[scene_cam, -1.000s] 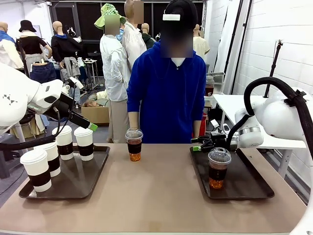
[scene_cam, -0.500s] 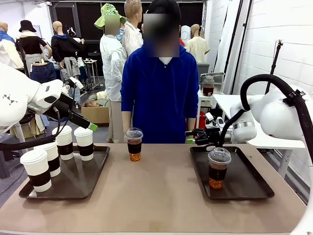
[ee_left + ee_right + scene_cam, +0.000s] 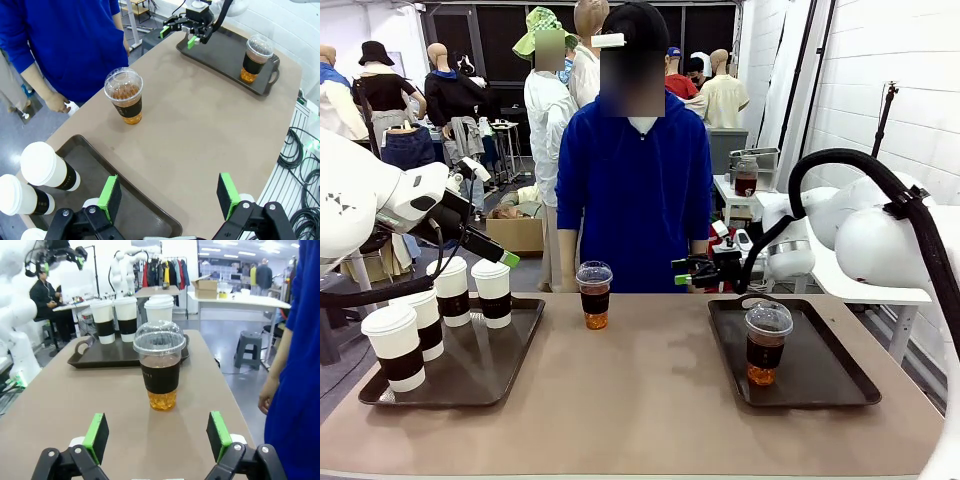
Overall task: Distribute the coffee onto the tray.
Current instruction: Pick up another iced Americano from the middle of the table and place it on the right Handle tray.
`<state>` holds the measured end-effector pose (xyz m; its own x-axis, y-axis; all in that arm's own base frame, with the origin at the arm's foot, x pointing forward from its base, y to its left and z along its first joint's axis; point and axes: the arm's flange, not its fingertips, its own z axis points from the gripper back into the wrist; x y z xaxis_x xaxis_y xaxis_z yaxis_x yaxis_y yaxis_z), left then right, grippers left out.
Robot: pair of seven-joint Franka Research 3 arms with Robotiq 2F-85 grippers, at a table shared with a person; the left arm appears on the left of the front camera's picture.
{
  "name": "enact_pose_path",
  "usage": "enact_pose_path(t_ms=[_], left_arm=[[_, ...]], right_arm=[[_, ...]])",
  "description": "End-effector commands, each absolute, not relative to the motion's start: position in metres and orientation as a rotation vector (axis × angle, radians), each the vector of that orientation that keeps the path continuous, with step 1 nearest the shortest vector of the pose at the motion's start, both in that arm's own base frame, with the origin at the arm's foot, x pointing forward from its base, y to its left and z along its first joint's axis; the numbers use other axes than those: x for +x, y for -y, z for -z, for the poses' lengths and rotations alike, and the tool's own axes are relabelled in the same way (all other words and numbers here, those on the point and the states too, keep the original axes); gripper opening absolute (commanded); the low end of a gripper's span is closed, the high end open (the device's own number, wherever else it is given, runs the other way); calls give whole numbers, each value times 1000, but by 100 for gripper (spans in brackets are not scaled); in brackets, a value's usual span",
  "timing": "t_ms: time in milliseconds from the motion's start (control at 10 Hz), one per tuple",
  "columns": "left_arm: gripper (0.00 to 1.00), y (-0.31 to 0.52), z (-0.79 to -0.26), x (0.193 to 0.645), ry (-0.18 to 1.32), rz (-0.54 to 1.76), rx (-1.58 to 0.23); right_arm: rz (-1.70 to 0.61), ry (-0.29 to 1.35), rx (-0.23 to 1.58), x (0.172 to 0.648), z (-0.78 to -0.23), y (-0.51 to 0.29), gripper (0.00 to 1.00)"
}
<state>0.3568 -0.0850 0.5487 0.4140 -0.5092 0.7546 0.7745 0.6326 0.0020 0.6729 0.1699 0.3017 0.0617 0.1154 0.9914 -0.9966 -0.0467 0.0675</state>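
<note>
Coffee in four paper cups point(image 3: 440, 310) stands on the left tray point(image 3: 470, 375), under the left gripper point(image 3: 495, 253), jaws apart. One clear cup point(image 3: 594, 294) stands mid-bench; the right wrist view shows it between the right gripper point(image 3: 685, 274)'s apart jaws. Another cup point(image 3: 767, 343) stands on the right tray point(image 3: 830, 375).

Left hand point(image 3: 492, 252) raised, jaws apart; right hand point(image 3: 688, 273) extended, jaws apart.

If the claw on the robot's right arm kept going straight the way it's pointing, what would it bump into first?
Most likely the clear cup standing on the bare table: it sits centred between the open right claw's fingers, nothing in between.
</note>
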Motion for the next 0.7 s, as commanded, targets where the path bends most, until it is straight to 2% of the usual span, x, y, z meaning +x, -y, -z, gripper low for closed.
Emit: enact_pose_path(t_ms=[0, 600], left_arm=[[100, 84, -547, 357, 799, 829, -393], [100, 84, -547, 357, 799, 829, -393]], right_arm=[[-1232, 1051, 1145, 683, -292, -195, 100], [-1206, 1085, 1123, 680, -271, -254, 100]])
